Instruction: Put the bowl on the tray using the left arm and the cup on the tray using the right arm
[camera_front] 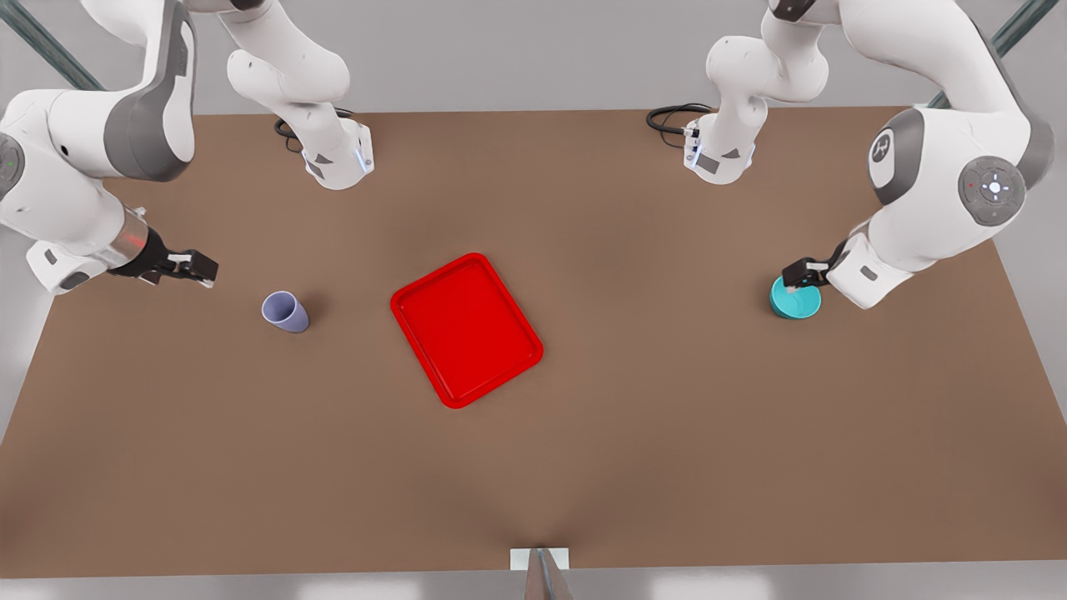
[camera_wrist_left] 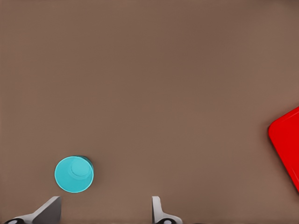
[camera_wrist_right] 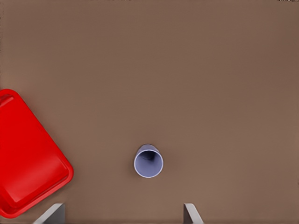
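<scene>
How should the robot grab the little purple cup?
Judging by its pose, from above: the cup stands upright, mouth open to the ceiling, nothing touching it. One finger inside the rim and one outside, or both around its narrow body, should work. The right gripper waits beside it, jaws open.

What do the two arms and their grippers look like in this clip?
Both arms are glossy white with grey joint panels and round joint caps. Black cables coil at their bases. The left gripper and right gripper are black, with pale grey fingers.
</scene>
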You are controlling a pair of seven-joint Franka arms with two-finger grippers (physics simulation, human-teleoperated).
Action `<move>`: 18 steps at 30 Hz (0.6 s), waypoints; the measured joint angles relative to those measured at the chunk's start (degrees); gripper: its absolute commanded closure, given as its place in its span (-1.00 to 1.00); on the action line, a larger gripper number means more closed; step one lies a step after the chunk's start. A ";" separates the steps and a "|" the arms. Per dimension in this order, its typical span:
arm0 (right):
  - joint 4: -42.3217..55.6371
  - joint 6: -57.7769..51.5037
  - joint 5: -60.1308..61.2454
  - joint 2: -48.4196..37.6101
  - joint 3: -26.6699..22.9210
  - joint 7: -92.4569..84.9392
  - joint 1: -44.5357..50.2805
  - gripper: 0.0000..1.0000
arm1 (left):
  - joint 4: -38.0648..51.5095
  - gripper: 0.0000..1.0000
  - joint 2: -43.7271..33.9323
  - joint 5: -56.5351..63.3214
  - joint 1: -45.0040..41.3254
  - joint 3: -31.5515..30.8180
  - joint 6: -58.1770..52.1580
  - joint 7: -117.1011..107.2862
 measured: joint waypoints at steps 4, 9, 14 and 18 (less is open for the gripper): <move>-0.09 0.00 0.00 0.09 -0.09 0.00 -0.71 -1.00 | -12.32 -1.00 2.00 -0.78 8.61 1.09 4.89 3.95; -0.09 0.00 0.00 0.09 -0.09 0.00 -0.05 -1.00 | -33.05 -1.00 5.23 -8.55 18.87 6.51 24.32 45.62; -0.09 0.08 0.00 0.09 -0.09 0.00 -0.69 -1.00 | -37.11 -1.00 10.46 -14.55 20.98 6.51 32.92 48.09; -0.09 0.09 0.00 0.09 -0.09 0.00 -0.23 -1.00 | -40.65 -1.00 10.60 -16.90 20.98 6.51 32.39 50.56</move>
